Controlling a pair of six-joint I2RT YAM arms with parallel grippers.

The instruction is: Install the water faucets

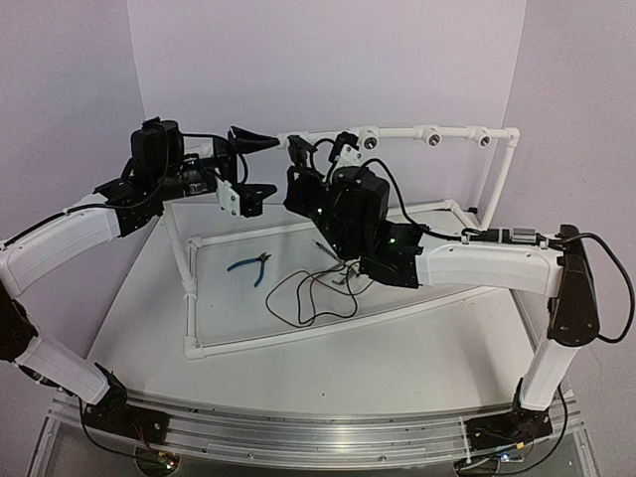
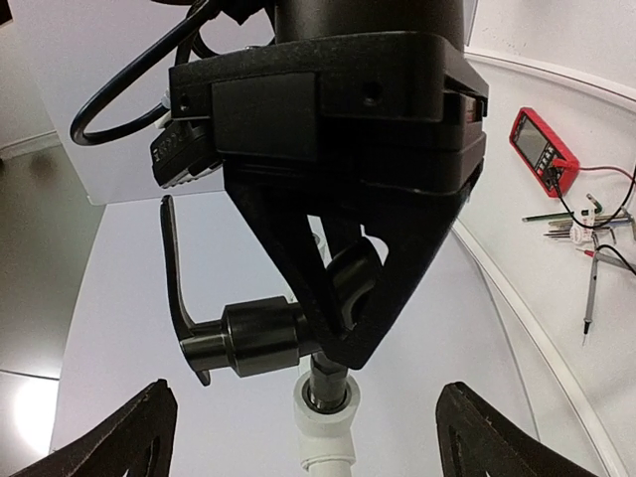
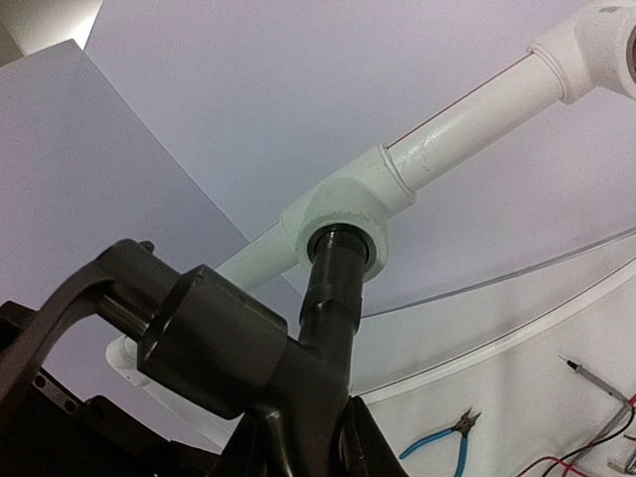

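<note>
On the white plastic pipe rail (image 1: 402,132): one started!
Right end effector (image 2: 343,308) clamps the dark metal faucet (image 3: 328,298), stem in a white tee socket (image 3: 338,204); left end effector (image 2: 303,432) gapes empty; three round sockets (image 1: 430,136) wait.

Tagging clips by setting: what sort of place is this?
Likely a robotics lab bench, not real plumbing: a free-standing white pipe frame on a table, plain backdrop panels around it, blue-handled pliers and a red multimeter lying nearby.

text: none legible | red multimeter (image 2: 544,151): markings too small to read
</note>
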